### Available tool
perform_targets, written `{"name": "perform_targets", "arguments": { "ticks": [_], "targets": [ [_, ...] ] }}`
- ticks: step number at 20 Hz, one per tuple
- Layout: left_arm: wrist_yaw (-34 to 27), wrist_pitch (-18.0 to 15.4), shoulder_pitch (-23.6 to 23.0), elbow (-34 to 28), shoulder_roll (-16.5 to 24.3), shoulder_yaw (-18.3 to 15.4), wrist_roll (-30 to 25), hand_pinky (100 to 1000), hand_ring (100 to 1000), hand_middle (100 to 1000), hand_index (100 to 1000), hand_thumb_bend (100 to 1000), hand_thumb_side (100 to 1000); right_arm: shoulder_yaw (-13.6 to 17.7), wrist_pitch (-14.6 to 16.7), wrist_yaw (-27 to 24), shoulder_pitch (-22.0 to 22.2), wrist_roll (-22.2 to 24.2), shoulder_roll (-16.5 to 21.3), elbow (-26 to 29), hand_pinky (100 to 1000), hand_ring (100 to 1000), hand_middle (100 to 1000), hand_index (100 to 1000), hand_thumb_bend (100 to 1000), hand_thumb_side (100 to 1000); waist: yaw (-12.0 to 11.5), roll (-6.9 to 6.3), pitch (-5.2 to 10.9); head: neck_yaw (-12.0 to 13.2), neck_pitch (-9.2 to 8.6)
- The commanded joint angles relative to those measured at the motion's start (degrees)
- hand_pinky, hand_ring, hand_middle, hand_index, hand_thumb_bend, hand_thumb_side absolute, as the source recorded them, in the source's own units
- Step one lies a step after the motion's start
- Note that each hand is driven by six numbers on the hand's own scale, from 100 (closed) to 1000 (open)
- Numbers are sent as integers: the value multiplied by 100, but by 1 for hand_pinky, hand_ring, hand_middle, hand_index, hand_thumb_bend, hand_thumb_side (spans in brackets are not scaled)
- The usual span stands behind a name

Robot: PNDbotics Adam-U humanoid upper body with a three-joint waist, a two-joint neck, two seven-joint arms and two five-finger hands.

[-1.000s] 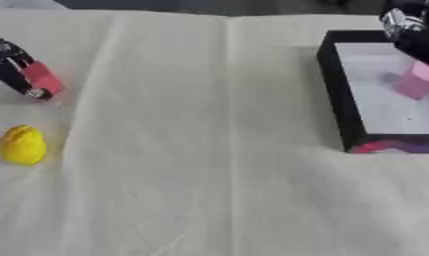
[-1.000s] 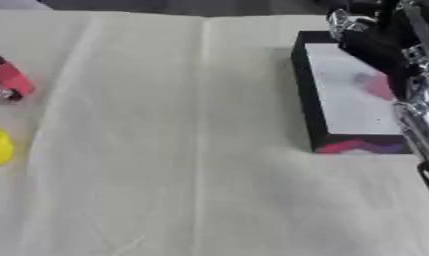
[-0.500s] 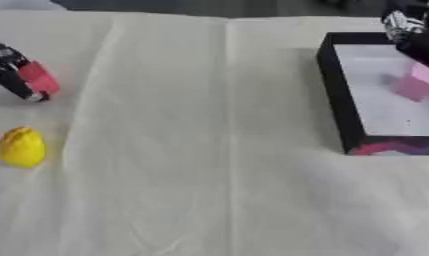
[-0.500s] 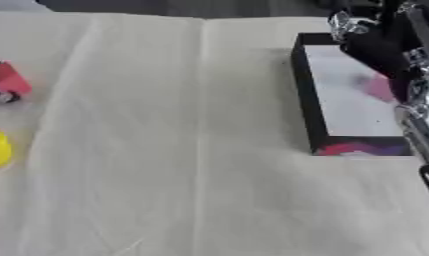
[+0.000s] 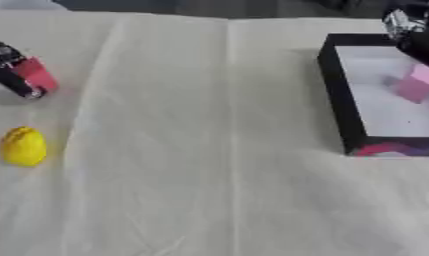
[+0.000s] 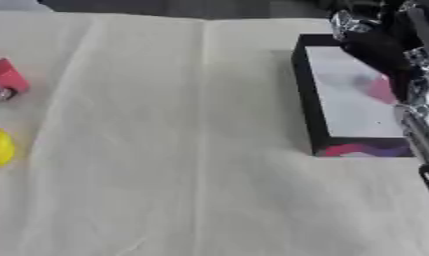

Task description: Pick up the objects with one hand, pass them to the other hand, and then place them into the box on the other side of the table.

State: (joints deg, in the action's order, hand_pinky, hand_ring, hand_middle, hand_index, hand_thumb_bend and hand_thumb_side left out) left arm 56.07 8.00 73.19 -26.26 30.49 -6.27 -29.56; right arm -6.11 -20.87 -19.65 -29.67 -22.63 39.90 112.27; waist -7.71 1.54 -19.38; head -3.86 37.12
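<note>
One left robot hand is curled round a red object; the yellow egg-shaped object lies just nearer the robot. Far across the counter, the right robot hand, fingers unreadable, hovers over the box. Best meet mid-counter before passing.

The black robot right hand blurred over the black-walled white-floored box, its fingers unreadable; the box's right side was cut off.
</note>
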Motion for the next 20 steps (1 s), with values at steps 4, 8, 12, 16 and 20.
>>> {"name": "perform_targets", "arguments": {
  "ticks": [4, 8, 12, 16, 20],
  "targets": [
    [-517, -42, 141, -530, 58, 135, 30, 827, 685, 581, 566, 100, 100, 148, 25, -91, -20, -78, 163, 103, 944, 898, 861, 1000, 100, 277, -45, 8, 257, -72, 63],
    [-977, -297, 6, -1017, 3, 269, 189, 815, 653, 566, 566, 100, 100, 197, 44, -134, -38, -100, 203, 176, 942, 898, 861, 1000, 100, 263, -81, 6, 334, -123, 114],
    [-1323, -923, -471, -1899, -162, 544, 886, 800, 625, 555, 560, 100, 100, 172, 112, -96, -275, 90, 281, 229, 940, 903, 871, 1000, 112, 234, -110, 9, 404, -266, 160],
    [-1158, -1347, -1028, -2948, -418, 810, 2013, 783, 606, 548, 562, 100, 100, 20, 81, 31, -702, 631, 308, 232, 935, 907, 887, 1000, 124, 254, -118, 20, 441, -392, 179],
    [-630, -1422, -1523, -3908, -825, 923, 2887, 778, 605, 550, 565, 100, 100, -246, -255, 219, -1161, 1298, 162, 232, 937, 913, 901, 1000, 127, 300, -138, 16, 466, -511, 216]
  ]
}}
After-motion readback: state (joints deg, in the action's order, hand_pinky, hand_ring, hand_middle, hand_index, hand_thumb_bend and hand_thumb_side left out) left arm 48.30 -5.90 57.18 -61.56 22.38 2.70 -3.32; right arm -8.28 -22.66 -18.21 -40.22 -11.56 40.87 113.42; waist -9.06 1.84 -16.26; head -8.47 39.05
